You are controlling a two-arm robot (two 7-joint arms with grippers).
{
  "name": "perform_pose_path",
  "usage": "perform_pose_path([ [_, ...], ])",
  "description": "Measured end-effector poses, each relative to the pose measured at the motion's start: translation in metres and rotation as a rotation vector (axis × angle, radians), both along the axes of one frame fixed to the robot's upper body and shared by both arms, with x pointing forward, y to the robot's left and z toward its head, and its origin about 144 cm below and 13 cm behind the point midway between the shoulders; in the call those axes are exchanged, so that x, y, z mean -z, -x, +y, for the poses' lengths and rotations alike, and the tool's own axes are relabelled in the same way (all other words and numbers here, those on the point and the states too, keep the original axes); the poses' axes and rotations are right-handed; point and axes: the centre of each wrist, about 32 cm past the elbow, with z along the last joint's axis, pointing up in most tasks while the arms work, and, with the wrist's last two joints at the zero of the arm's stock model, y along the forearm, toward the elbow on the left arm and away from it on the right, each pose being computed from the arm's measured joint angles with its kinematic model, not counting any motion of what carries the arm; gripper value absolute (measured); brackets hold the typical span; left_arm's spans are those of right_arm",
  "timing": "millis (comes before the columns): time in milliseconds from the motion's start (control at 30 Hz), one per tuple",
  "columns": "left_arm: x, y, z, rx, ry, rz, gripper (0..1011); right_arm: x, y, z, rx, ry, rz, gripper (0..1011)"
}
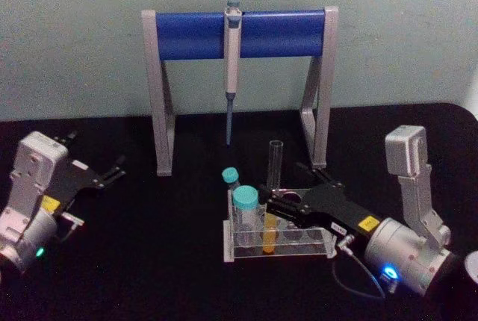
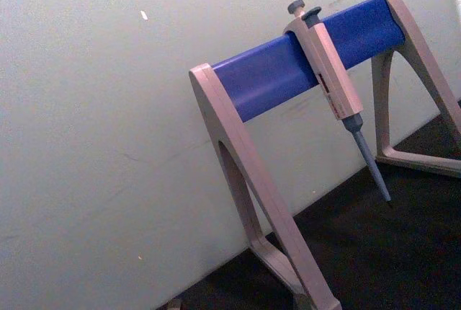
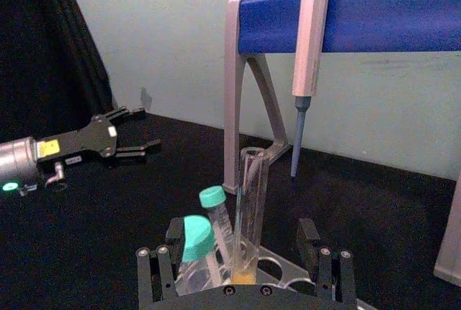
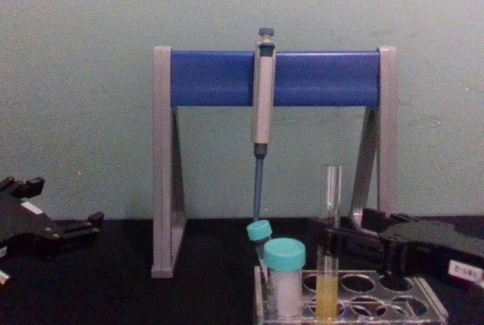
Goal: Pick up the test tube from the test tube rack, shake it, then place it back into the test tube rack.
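**A:** quick check, where's the test tube [image 1: 274, 168] at the moment? Is it being held?

**B:** nope, nothing's gripped. The tube is seen standing upright in the test tube rack [image 1: 315, 245]. It's slotted into a hole just right of the bigger teal-capped tube [image 1: 245, 203], and its yellow-orange liquid is settled in the lower part. A smaller teal-capped tube [image 1: 230, 176] is tucked in just behind the big one, a bit to the left.

**A:** ok, and the right gripper?

**B:** the right gripper [image 3: 241, 256] is found low over the rack, reached in from the right side. Its fingers [image 3: 325, 256] are spread wide with the tube sitting between them. In the right wrist view a gap can be made out on both sides of the glass, so it's released, with no pinch on the tube.

**A:** left one doing anything?

**B:** not really. The left gripper [image 3: 148, 128] is held over the left of the black table [image 1: 149, 261], well apart from the rack. Its fingers are spread too, and nothing is held in them.

**A:** what's that frame at the back?

**B:** that's a grey-and-blue pipette stand [image 1: 194, 33], set behind the rack against the wall. A pipette [image 1: 232, 60] is hung from its blue bar with the tip pointed down.
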Motion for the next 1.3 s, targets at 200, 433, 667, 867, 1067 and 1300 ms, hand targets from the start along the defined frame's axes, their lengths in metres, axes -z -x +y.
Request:
perform_pose_path([
  [200,0.0,0.0,0.0,0.0,0.0,0.0,1001,0.0,-0.012,0.004,0.007,-0.007,0.018,1000],
  [433,0.0,0.0,0.0,0.0,0.0,0.0,1001,0.001,-0.021,0.007,0.006,-0.008,0.025,1000],
  [667,0.0,0.0,0.0,0.0,0.0,0.0,1001,0.001,-0.023,0.008,0.0,-0.002,0.023,1000],
  [867,0.0,0.0,0.0,0.0,0.0,0.0,1001,0.002,-0.023,0.008,0.0,0.008,0.023,1000],
  [1067,0.0,0.0,0.0,0.0,0.0,0.0,1001,0.002,-0.023,0.008,0.0,0.008,0.023,1000],
  [1300,0.0,0.0,0.0,0.0,0.0,0.0,1001,0.002,-0.023,0.008,0.001,0.008,0.023,964],
])
